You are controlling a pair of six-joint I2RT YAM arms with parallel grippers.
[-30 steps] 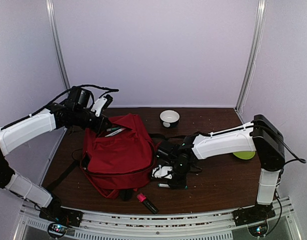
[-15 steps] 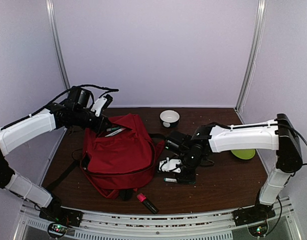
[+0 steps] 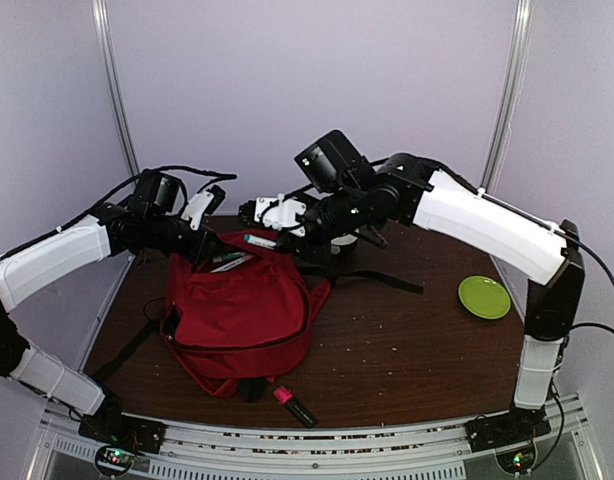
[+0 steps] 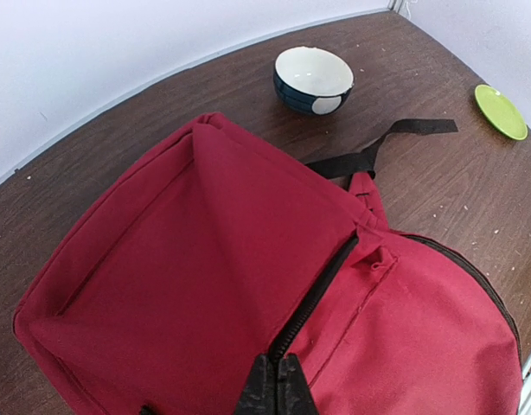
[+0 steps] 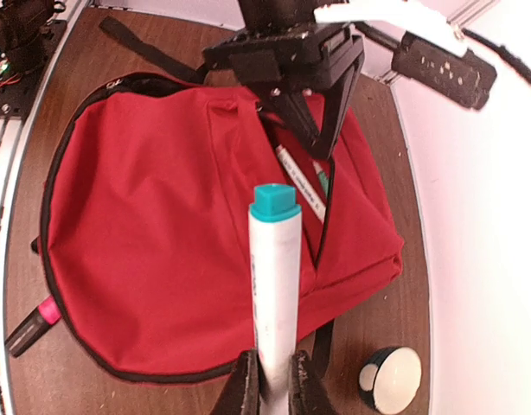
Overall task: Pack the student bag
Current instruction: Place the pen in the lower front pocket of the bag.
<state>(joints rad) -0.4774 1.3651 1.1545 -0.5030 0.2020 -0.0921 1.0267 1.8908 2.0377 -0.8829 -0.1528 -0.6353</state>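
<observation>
Right gripper (image 5: 270, 382), raised, reaches marker (image 5: 274, 277) seemingly over student bag (image 5: 162, 216).

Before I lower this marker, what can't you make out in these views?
- Student bag: right wrist view shows only the ends of two pens in its pocket; red fabric hides the rest.
- Marker: its lower end is cut off at the bottom edge, between the fingers of the right gripper.
- Left gripper: left wrist view cuts it off; only its tips show.
- Bowl: covered by the right arm in the top view.
</observation>
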